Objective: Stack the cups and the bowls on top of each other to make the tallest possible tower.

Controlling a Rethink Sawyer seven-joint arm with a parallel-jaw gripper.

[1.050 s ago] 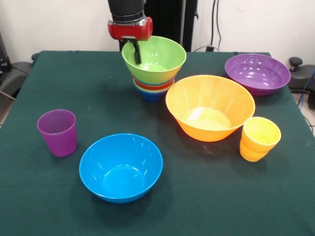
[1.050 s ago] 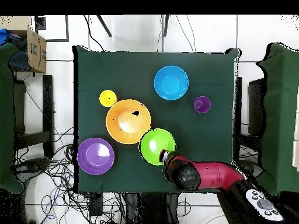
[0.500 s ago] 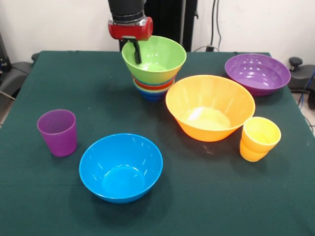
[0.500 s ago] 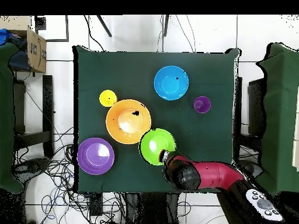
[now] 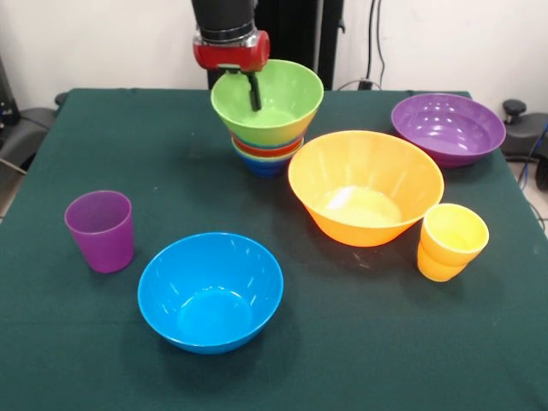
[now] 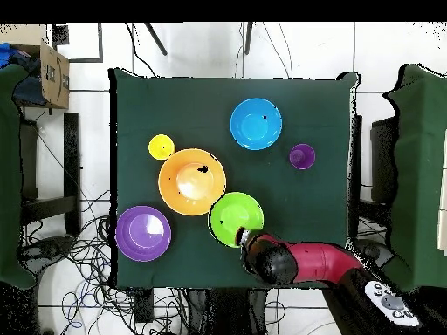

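Upper centre of the front frame: the tower [image 5: 267, 128] stands on the green tabletop [image 5: 154, 163], a large green bowl [image 5: 278, 107] on top, nested over smaller red-orange, light blue and dark blue bowls whose rims show beneath it. Nothing lies in the green bowl apart from the finger noted below.

Just right of the tower sits the large orange bowl [image 5: 366, 184], empty. The wide purple bowl [image 5: 448, 127] is at upper right, empty. The large blue bowl [image 5: 211, 289] is at lower centre, empty. The purple cup [image 5: 100, 229] stands upright at left; the yellow cup [image 5: 450, 241] stands upright at right, just beside the orange bowl.

The end effector [image 5: 244, 86] hangs at the green bowl's upper-left rim. One dark finger [image 5: 253, 92] reaches down inside the bowl. How far it is spread cannot be told.
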